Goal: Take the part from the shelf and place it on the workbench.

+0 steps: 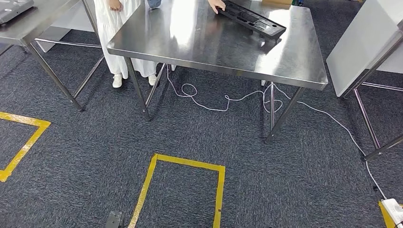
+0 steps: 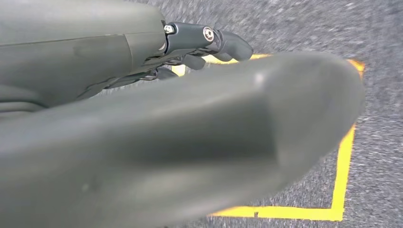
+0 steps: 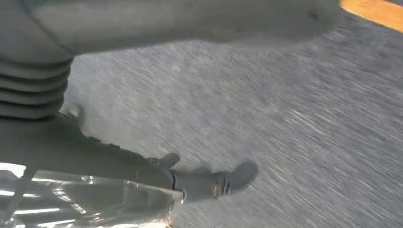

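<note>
Grey carpet (image 1: 95, 156) lies open before our steel workbench (image 1: 209, 47); the long black plastic part (image 1: 252, 19) lies slanting near its far edge (a person's hand (image 1: 216, 4) touches it). Our left hand (image 2: 204, 40) and right hand (image 3: 209, 183) hold nothing, fingers seemingly extended.

The right hand (image 3: 142, 156) comes in over grey carpet (image 3: 285, 133), which is streaked with blur. Its grey ribbed cover (image 3: 33, 90) lies at the picture's edge, and a thick grey thumb (image 3: 180, 19) stretches above the carpet. A darker finger (image 3: 223, 183) points outward with nothing in it. Beyond the thumb, a strip of yellow tape (image 3: 375, 12) crosses the carpet. A shiny, reflective surface (image 3: 85, 204) sits beside the hand
</note>
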`<move>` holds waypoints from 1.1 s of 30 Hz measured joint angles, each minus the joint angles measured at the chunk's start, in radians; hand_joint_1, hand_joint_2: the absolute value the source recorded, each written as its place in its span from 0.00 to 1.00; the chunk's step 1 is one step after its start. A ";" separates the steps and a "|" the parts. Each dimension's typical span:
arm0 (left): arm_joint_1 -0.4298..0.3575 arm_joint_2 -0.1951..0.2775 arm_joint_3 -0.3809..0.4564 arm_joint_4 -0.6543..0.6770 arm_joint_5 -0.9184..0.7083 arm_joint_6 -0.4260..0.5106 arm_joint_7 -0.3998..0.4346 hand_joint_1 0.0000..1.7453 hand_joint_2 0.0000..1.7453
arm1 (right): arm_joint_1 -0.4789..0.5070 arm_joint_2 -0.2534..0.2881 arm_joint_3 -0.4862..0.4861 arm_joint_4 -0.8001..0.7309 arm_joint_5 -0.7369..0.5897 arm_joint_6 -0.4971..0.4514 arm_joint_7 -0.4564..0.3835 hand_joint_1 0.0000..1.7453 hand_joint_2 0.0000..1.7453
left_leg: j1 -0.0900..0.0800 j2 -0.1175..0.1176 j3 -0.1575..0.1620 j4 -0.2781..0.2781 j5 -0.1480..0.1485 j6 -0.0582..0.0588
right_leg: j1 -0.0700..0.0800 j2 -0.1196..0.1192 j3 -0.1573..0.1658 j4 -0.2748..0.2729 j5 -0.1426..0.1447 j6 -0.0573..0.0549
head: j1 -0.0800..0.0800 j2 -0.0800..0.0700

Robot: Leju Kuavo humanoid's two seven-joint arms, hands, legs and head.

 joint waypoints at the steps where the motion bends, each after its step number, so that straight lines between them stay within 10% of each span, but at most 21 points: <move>1: 0.000 0.000 0.000 0.000 -0.005 0.002 0.004 0.00 0.00 | 0.011 0.004 -0.006 0.005 0.000 0.004 0.015 0.00 1.00 | -0.004 0.007 -0.007 -0.001 0.008 0.013 | -0.002 0.004 -0.007 0.003 0.004 0.007 | 0.000 0.000; 4: -0.002 0.002 -0.001 0.000 -0.022 0.008 0.024 0.00 0.00 | 0.039 0.020 -0.020 0.014 0.002 0.013 0.038 0.00 1.00 | -0.007 0.031 -0.037 -0.006 0.037 0.047 | -0.015 0.009 -0.062 0.106 -0.065 0.007 | 0.006 0.000; 8: -0.005 0.002 -0.017 0.000 -0.067 0.003 0.059 0.00 0.00 | 0.044 0.034 -0.026 0.019 0.036 0.020 0.070 0.00 1.00 | -0.010 0.069 -0.082 -0.004 0.071 0.047 | -0.023 0.009 -0.085 0.273 -0.165 0.025 | 0.011 0.000; 11: -0.014 -0.007 -0.042 0.000 -0.105 0.011 0.094 0.00 0.00 | 0.039 0.037 -0.026 0.021 0.050 0.036 0.092 0.00 1.00 | -0.008 0.096 -0.097 -0.004 0.088 0.034 | -0.025 -0.025 0.076 0.074 -0.137 0.046 | 0.013 0.000; 15: -0.034 -0.031 -0.066 0.000 -0.124 0.019 0.124 0.00 0.00 | 0.034 0.043 -0.030 0.023 0.022 0.040 0.095 0.00 1.00 | -0.009 0.131 -0.097 -0.006 0.106 0.007 | 0.000 -0.039 0.125 -0.032 -0.119 0.007 | 0.012 0.000; 17: -0.039 -0.041 -0.074 0.000 -0.128 0.016 0.134 0.00 0.00 | 0.039 0.047 -0.041 0.026 0.001 0.040 0.092 0.00 1.00 | -0.003 0.113 -0.101 0.004 0.097 -0.005 | -0.011 -0.020 0.126 -0.038 -0.104 -0.014 | 0.010 0.000; 20: -0.033 -0.037 -0.080 0.001 -0.131 -0.008 0.140 0.00 0.00 | 0.043 0.057 -0.064 0.028 -0.031 0.043 0.085 0.00 1.00 | 0.001 0.025 -0.153 0.137 -0.002 -0.013 | -0.018 0.008 0.117 -0.041 -0.082 -0.043 | 0.005 0.000; 23: -0.017 -0.025 -0.084 0.003 -0.137 -0.032 0.144 0.00 0.00 | 0.049 0.066 -0.090 0.030 -0.056 0.052 0.080 0.00 1.00 | 0.001 0.003 -0.197 0.269 -0.055 -0.015 | -0.011 0.046 0.098 -0.034 -0.071 -0.051 | 0.004 0.000; 29: -0.012 -0.010 -0.091 0.003 -0.154 -0.032 0.157 0.00 0.00 | 0.052 0.076 -0.126 0.032 -0.072 0.058 0.095 0.00 1.00 | 0.002 -0.069 -0.065 0.026 0.036 0.002 | -0.006 0.117 0.050 0.010 -0.065 -0.033 | 0.005 0.000; 31: -0.011 -0.010 -0.097 0.003 -0.163 -0.030 0.155 0.00 0.00 | 0.055 0.078 -0.132 0.033 -0.073 0.061 0.104 0.00 1.00 | -0.002 -0.046 -0.067 0.019 0.046 0.016 | -0.005 0.132 0.036 0.008 -0.056 -0.016 | 0.004 0.000; 33: -0.012 -0.011 -0.101 0.003 -0.167 -0.027 0.154 0.00 0.00 | 0.060 0.080 -0.135 0.033 -0.072 0.065 0.110 0.00 1.00 | 0.002 -0.020 -0.069 0.008 0.060 0.031 | -0.002 0.097 0.013 0.033 -0.068 -0.010 | 0.007 0.000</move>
